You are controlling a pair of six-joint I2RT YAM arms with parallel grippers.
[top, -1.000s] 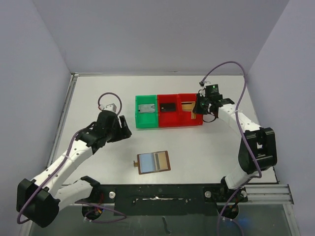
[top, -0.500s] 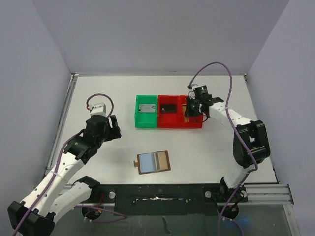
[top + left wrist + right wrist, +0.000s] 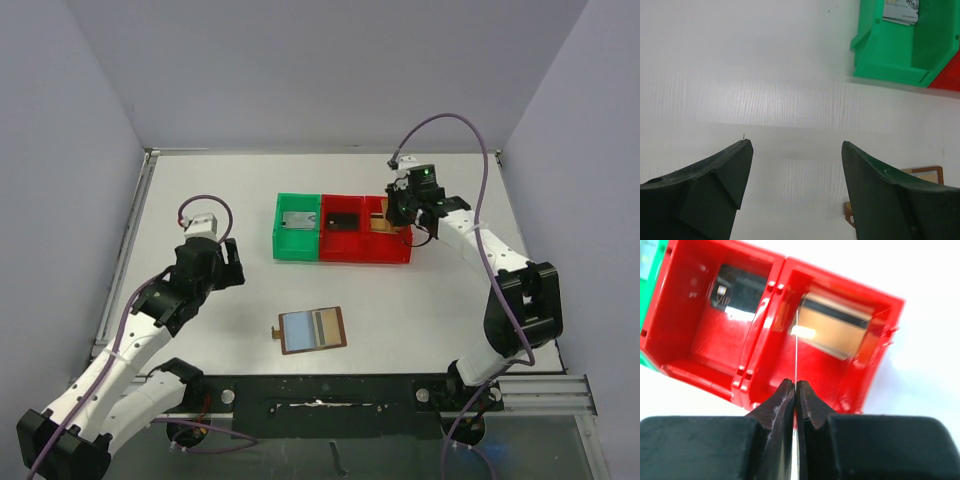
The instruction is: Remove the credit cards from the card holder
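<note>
The card holder [image 3: 313, 329] lies open on the table, brown-edged with pale blue pockets; its corner [image 3: 927, 173] shows in the left wrist view. My left gripper [image 3: 228, 263] [image 3: 795, 150] hovers open and empty over bare table, left of the holder. My right gripper [image 3: 398, 212] [image 3: 795, 385] is shut on a thin credit card [image 3: 796, 340] seen edge-on, above the right red bin [image 3: 875, 365]. A gold card [image 3: 837, 330] with a dark stripe lies in that bin. A black card [image 3: 343, 218] is in the middle red bin, a grey one [image 3: 296, 221] in the green bin.
Three joined bins sit at the table's middle back: green bin [image 3: 283, 246] on the left, two red ones [image 3: 345, 248] to its right. The green bin's corner [image 3: 890, 62] shows ahead of my left gripper. Grey walls enclose the table.
My left arm has drawn back to the left, away from the green bin, its jaws a little wider. My right gripper has shifted with its card over the right red bin.
</note>
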